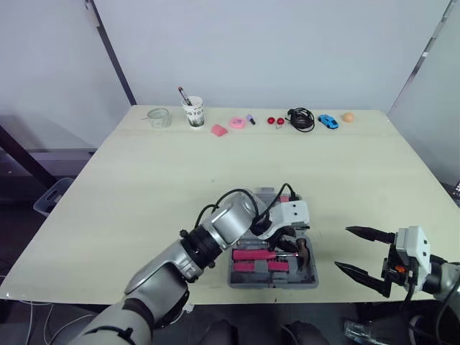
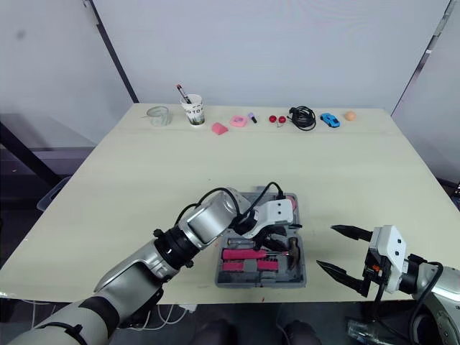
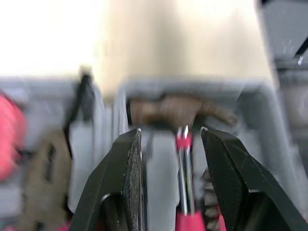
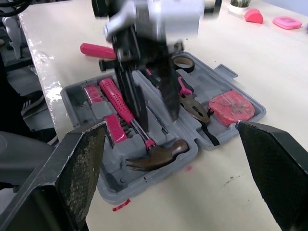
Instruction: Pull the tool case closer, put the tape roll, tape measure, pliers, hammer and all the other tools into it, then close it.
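Observation:
The grey tool case [image 1: 273, 277] lies open near the table's front edge. In it lie the hammer [image 4: 156, 158] with its pink handle, the pliers [image 4: 192, 104], the pink tape measure [image 4: 232, 107] and the tape roll [image 4: 183, 62]. My left gripper [image 3: 171, 132] reaches down into the case, open, its fingers either side of the hammer's shaft [image 3: 185, 163] just behind the head, with gaps showing. To the right of the case my right gripper [image 1: 342, 249] hangs open over the front edge, holding nothing.
A pink-handled tool [image 4: 96, 50] lies on the table just outside the case. Along the far edge stand a glass jar [image 1: 159, 117], a paper cup with a pen [image 1: 193, 112], small pink items [image 1: 228, 126], a black cable [image 1: 302, 119], a blue toy car [image 1: 328, 121] and an orange ball [image 1: 348, 116].

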